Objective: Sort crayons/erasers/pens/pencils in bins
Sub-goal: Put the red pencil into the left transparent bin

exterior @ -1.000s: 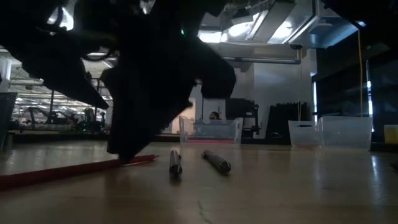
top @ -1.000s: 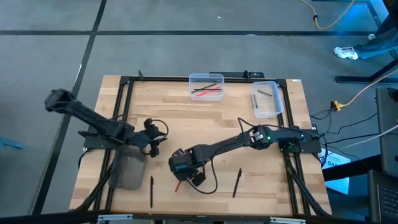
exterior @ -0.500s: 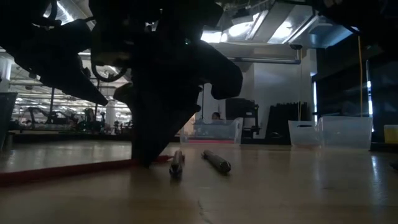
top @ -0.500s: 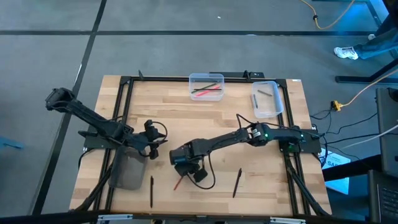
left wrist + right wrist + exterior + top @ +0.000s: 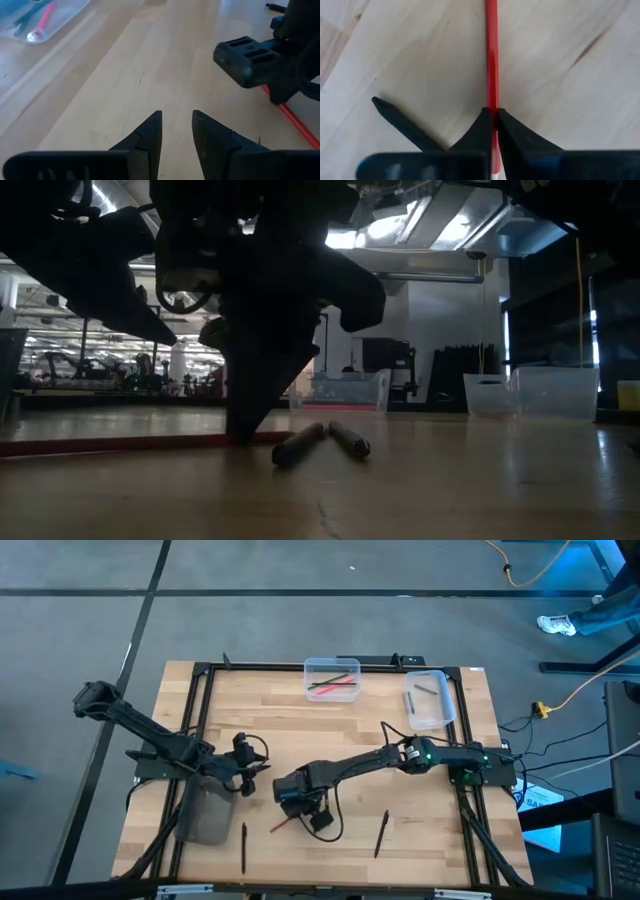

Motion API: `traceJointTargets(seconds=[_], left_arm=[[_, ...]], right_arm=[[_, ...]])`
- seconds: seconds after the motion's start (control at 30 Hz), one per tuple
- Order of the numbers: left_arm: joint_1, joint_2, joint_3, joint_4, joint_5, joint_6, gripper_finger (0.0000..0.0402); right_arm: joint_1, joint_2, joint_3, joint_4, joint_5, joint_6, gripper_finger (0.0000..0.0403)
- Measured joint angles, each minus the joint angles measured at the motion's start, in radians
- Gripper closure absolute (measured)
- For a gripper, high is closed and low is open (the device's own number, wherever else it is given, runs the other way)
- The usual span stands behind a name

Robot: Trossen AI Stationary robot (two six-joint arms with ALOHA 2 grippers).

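A red pencil (image 5: 283, 824) lies on the wooden table left of centre near the front. My right gripper (image 5: 300, 802) stands over one of its ends, shut on it. A dark pen (image 5: 298, 445) lies slanted right beside those fingers. My left gripper (image 5: 177, 130) hovers open, nothing between its fingers, to the left of the right gripper and above the dark grey bin (image 5: 207, 812). Two clear bins stand at the back: one (image 5: 332, 678) holds red and green sticks, the other (image 5: 428, 698) a dark piece. My right gripper pinches the red pencil's shaft (image 5: 492, 102) between its two fingers, close to one end. The fingers come from above, pointing down, and lie across the pencil. The pencil lies flat along the table (image 5: 120, 443), stretching away from the fingers toward the table's left.
Two more dark pens lie near the front edge, one (image 5: 243, 845) beside the grey bin and one (image 5: 381, 832) to the right. A black metal frame (image 5: 300, 664) runs round the table. Bare wood lies between the arms and the back bins.
My right gripper has sunk a little and shut on the red pencil. The pencil has swung on the table from steeply slanted to nearly crosswise. The dark pen beside the fingers has turned about, from end-on to slanted.
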Motion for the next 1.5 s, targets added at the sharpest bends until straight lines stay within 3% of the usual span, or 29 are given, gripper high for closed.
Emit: traceJointTargets(seconds=[0.23, 0.3, 0.57, 0.77, 0.93, 1.03, 1.23, 1.37, 1.5], left_arm=[[-0.009, 0.0, 0.0, 0.004, -0.037, 0.014, 0.0302], [-0.009, 0.0, 0.0, 0.002, -0.043, 0.034, 0.0302], [-0.008, 0.0, 0.0, -0.034, -0.066, 0.057, 0.0302], [-0.008, 0.0, 0.0, -0.042, -0.112, 0.089, 0.0302], [-0.008, 0.0, 0.0, -0.041, -0.184, 0.113, 0.0302], [-0.008, 0.0, 0.0, -0.041, -0.193, 0.112, 0.0302], [-0.008, 0.0, 0.0, -0.052, -0.184, 0.08, 0.0302], [-0.013, 0.0, 0.0, -0.082, -0.162, 0.052, 0.0302], [-0.026, 0.0, 0.0, -0.104, -0.162, 0.027, 0.0302]], right_arm=[[-0.016, 0.019, 0.141, -0.163, -0.031, 0.086, 0.0382], [-0.027, -0.024, 0.113, -0.175, -0.031, 0.085, 0.0382], [-0.125, -0.157, 0.103, -0.345, 0.087, 0.067, 0.0398], [-0.268, -0.244, 0.106, -0.406, 0.329, 0.017, 0.0397], [-0.445, -0.262, 0.107, -0.329, 0.488, -0.032, 0.0396], [-0.554, -0.247, 0.106, -0.271, 0.455, -0.049, 0.0396], [-0.697, -0.249, 0.108, -0.206, 0.259, -0.045, 0.0392], [-0.725, -0.249, 0.108, -0.206, 0.23, 0.013, 0.0369], [-0.679, -0.249, 0.108, -0.213, 0.224, 0.081, 0.0338]])
